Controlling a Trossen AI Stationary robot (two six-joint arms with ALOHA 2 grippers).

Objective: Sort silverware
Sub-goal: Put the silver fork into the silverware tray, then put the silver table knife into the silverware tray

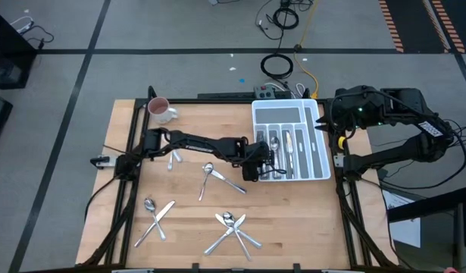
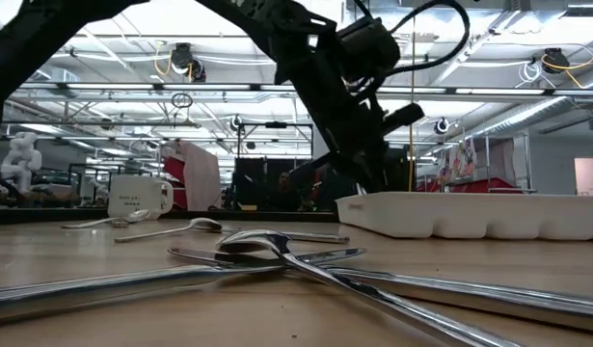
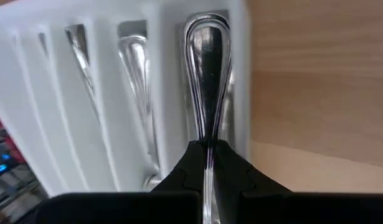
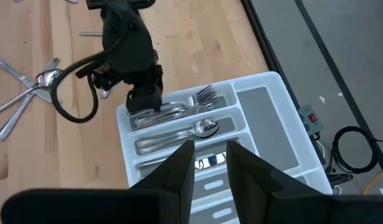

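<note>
Near the table's front edge: loose silverware (image 1: 231,229), crossed in small piles, more toward the left. Thin, stiff, light, shiny and slippery; best pinched low on the flat handle. Farther back, at the white tray's (image 1: 317,168) near edge: left gripper (image 1: 257,163), pinching one fork handle (image 3: 208,87) over the slot nearest the table's middle. Long way running down the slot, toward the table's back edge. Beyond the tray's far right corner: right gripper (image 4: 210,163), partly spread, holding nothing.

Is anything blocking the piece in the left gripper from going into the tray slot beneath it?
Nothing visible does. The left gripper is shut on a piece of silverware, holding it over the end slot of the white tray. That slot already holds forks, lying flat.
</note>
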